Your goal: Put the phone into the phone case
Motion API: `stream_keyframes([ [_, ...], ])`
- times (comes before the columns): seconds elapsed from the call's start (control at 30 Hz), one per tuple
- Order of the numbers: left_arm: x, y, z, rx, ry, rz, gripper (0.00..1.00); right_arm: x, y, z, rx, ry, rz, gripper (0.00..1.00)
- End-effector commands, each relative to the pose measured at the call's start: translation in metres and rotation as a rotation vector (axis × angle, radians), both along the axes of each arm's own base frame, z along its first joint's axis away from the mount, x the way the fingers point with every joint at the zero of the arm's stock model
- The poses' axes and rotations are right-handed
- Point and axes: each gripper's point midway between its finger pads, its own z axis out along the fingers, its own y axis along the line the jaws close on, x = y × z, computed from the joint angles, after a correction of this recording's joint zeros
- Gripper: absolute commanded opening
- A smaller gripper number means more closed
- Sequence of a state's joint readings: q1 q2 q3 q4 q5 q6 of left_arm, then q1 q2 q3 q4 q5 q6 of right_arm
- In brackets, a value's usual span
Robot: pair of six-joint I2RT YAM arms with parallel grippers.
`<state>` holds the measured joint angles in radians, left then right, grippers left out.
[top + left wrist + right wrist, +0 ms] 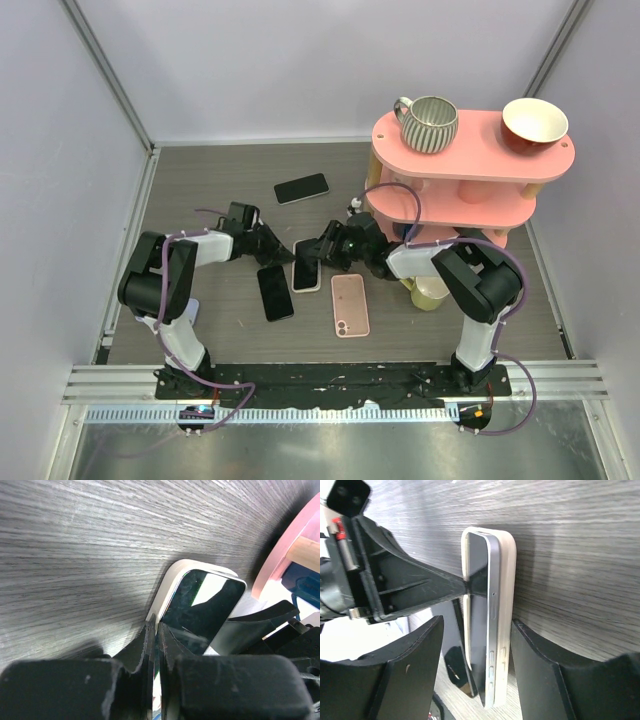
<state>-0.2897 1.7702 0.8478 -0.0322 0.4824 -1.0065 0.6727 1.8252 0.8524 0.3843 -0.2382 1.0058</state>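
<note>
Table [200, 200]: grey wood grain, walled on three sides. A pink shelf [470, 150] with two tiers stood at the far right. It carried a striped mug [430, 123] and a red bowl [534, 124] on top, and a yellow mug [428, 293] sat at its foot beside the right arm.

Both arms reached inward and met at mid-table.

Loose items: a pink phone [350, 305] lay back up, just near of the meeting point. A black phone [275, 292] lay to its left, and a second black phone [301, 188] lay further back, well apart.

Phone [485, 630]: screen up, between the two grippers, partly in the phone case [506, 580]. One long side rail showed bare above the cream case wall, and the case rim wrapped the opposite edge. The case lay flat on the table.

Right gripper [477, 625]: jaws apart, straddling phone and case across their width. One finger was just beside the case wall and the other stood off the phone.

Left gripper [156, 630]: fingers [142, 647] nearly together, at the left long edge of the phone and case.
</note>
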Motion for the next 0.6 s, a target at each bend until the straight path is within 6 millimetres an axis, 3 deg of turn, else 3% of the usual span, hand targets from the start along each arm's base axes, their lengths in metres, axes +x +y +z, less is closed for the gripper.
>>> stream_keyframes([
  [0.0, -0.025, -0.032, 0.024, -0.153, 0.039, -0.109, 0.07, 0.023, 0.036, 0.096, 0.327, -0.149, -0.003, 0.6],
  [0.13, -0.026, -0.032, 0.024, -0.154, 0.041, -0.105, 0.06, 0.022, 0.037, 0.09, 0.332, -0.124, -0.004, 0.6],
  [0.2, -0.027, -0.031, 0.024, -0.153, 0.042, -0.106, 0.07, 0.023, 0.032, 0.073, 0.261, -0.087, -0.027, 0.59],
  [0.4, -0.026, -0.031, 0.024, -0.15, 0.037, -0.107, 0.06, 0.02, 0.018, 0.05, 0.12, -0.073, -0.038, 0.57],
  [0.57, -0.019, -0.034, 0.031, -0.156, 0.01, -0.114, 0.06, 0.014, 0.015, 0.046, 0.089, -0.089, -0.011, 0.57],
])
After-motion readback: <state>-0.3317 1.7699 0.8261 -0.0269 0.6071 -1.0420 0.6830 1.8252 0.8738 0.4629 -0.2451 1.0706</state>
